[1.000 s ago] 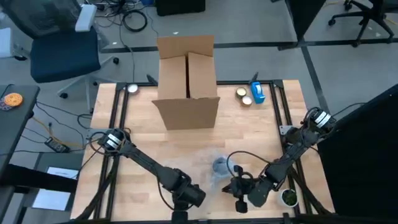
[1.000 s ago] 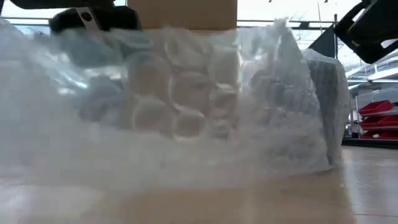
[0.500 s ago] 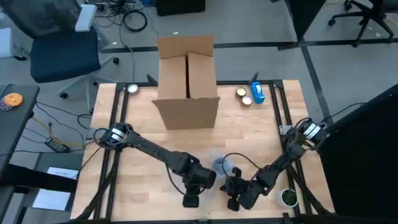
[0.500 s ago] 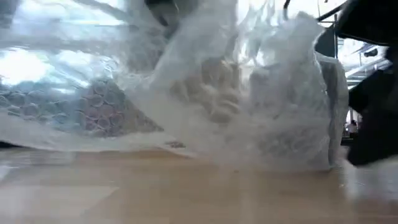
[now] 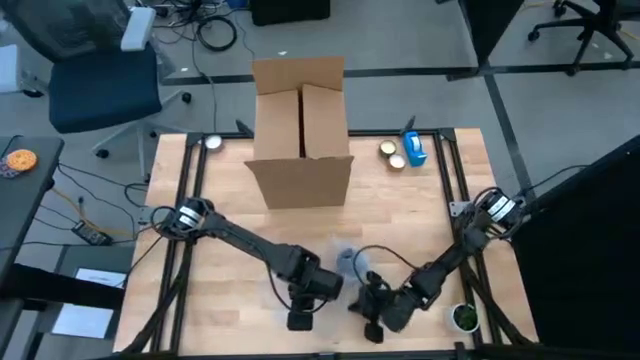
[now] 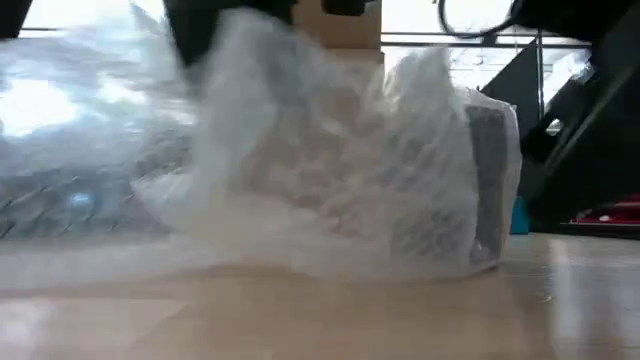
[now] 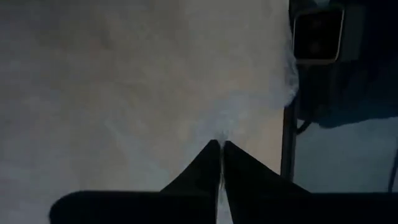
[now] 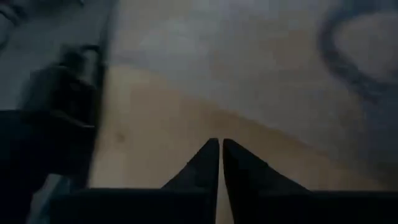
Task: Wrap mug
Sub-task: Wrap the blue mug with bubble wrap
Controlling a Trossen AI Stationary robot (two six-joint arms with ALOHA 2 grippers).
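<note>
Counter: wooden counter (image 5: 230, 215), cardboard box (image 5: 301, 130) at its far edge.
Mug: mug (image 5: 347, 262) near the front edge, under bubble wrap (image 6: 330, 190).
Left tool: left tool (image 7: 221, 144) pinched tight on the wrap beside the mug.
Right tool: right tool (image 8: 220, 143) fingers closed together, holding nothing visible.

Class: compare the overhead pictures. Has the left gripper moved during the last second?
Yes. The left gripper has shifted, ending slightly nearer the cardboard box.
</note>
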